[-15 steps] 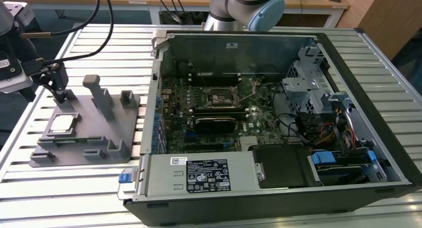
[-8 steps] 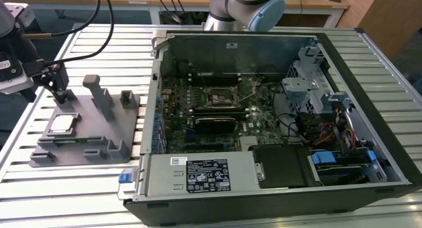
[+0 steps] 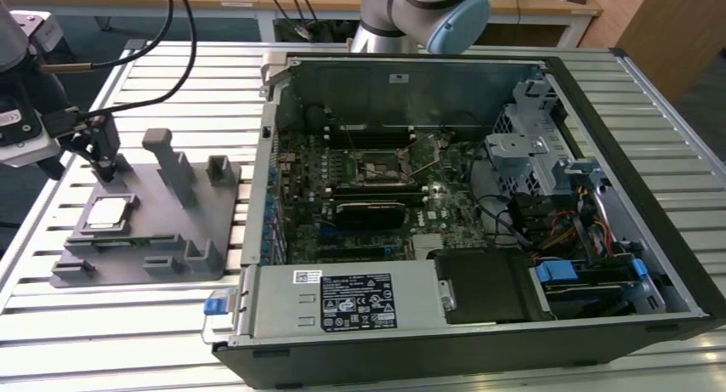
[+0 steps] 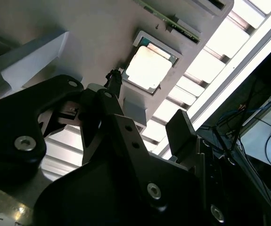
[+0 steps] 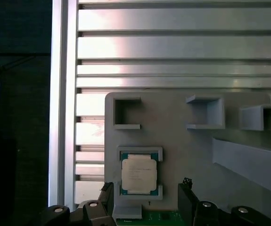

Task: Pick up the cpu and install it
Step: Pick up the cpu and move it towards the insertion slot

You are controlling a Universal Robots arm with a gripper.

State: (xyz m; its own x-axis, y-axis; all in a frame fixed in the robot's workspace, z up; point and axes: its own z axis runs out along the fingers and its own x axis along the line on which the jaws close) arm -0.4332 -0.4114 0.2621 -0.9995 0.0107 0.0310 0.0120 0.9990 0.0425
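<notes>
Claw (image 3: 108,166) noted released and empty, held over grey holder tray (image 3: 170,258), cpu (image 3: 108,213) seated flat in tray recess near claw, tray set on slatted bench (image 3: 114,324), beside opened computer case (image 3: 454,358).

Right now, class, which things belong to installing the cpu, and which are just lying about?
Belong: cpu, grey holder tray under it, open end effector over it, motherboard socket.
Lying about: power supply, drive cage, cables.
</notes>
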